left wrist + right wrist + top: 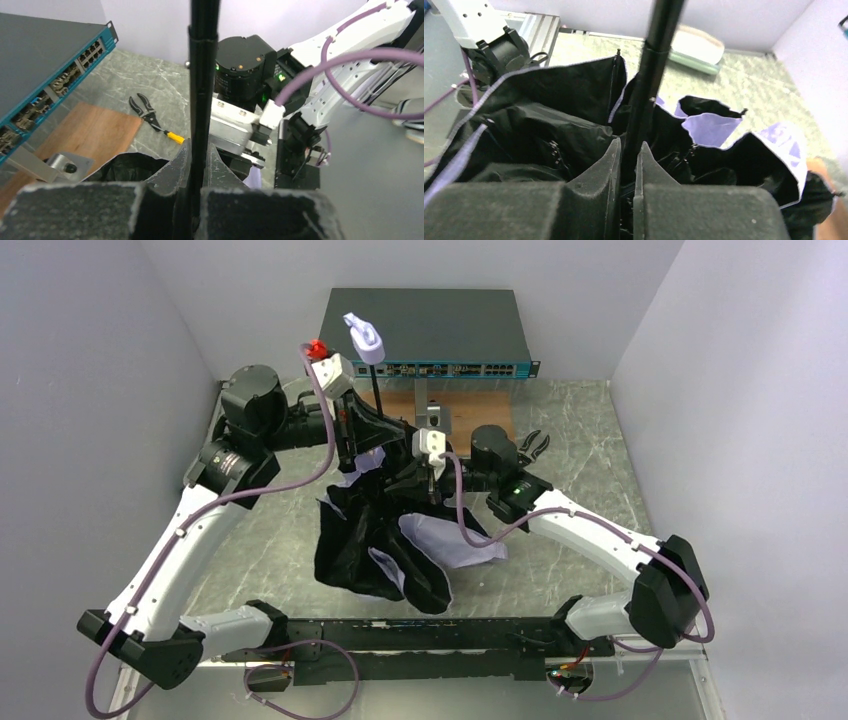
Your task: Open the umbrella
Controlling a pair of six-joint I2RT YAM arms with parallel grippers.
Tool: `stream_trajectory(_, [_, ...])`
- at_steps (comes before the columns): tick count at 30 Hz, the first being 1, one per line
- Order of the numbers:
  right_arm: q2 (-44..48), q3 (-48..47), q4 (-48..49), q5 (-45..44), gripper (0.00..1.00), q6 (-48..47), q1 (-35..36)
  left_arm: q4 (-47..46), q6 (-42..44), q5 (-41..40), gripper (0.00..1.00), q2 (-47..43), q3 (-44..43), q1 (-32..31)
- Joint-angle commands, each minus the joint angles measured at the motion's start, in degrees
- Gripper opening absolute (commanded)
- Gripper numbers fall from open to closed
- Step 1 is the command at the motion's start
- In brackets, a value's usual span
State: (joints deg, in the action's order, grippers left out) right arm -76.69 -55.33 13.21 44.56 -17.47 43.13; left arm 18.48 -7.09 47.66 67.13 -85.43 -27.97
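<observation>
Grey marbled surface, white walls, network switch at the back. The umbrella sits mid-surface between your two arms. Its handle is up and toward the switch, and the shaft runs down from it. The canopy is slumped in loose black-and-lavender folds toward the arm bases. Not open yet.

Left hand: clamped narrow on the shaft, nearer the handle. Right hand: also pinched narrow on the shaft, lower down, right where the folds gather. So the long axis runs through both hands, left above right.

My read: the next move goes along that axis. Left anchors, right drives the slider away from the handle. Can't make out the slider itself; fabric hides it.

Around: pliers and wood board lie behind. A pale green case shows beyond the canopy in the right wrist view, apart from the umbrella. Watch the loose fabric bunched round the right hand, and the purple cable lying across the canopy.
</observation>
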Motion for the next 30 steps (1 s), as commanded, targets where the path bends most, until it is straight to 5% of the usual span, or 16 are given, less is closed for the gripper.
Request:
stream_trajectory(1, [-1.45, -0.52, -15.78, -3.54, 0.14, 3.62, -0.76, -11.35, 0.42, 2.01, 0.00, -7.64, 0.88, 0.00])
stream_trajectory(3, [-0.60, -3.60, -13.72, -4.08, 0.31, 7.50, -0.81, -11.42, 0.98, 1.52, 0.00, -8.94, 4.32, -0.03])
stream_trajectory(8, [-0.18, -6.42, -9.21, -3.60, 0.30, 10.72, 0.12, -14.63, -0.50, 1.01, 0.00, -8.77, 6.31, -0.03])
stream_trajectory(15, [-0.45, -8.33, -6.03, -3.51, 0.53, 12.72, 1.82, -16.19, -2.00, 0.70, 0.00, -7.17, 4.71, 0.02])
stream_trajectory(21, [1.40, -9.85, -7.38, -3.81, 0.50, 11.76, 2.59, -14.56, -0.65, -0.10, 0.00, -7.20, 4.82, -0.02])
stream_trajectory(25, [3.77, -8.72, -9.60, -4.28, 0.64, 10.27, 2.63, -13.07, 0.61, -0.10, 0.00, -6.87, 4.83, -0.03])
stream_trajectory(30, [5.83, -8.44, -11.82, -5.82, 0.48, 9.16, 2.58, -12.84, 1.11, 0.15, 0.00, -6.79, 5.16, 0.01])
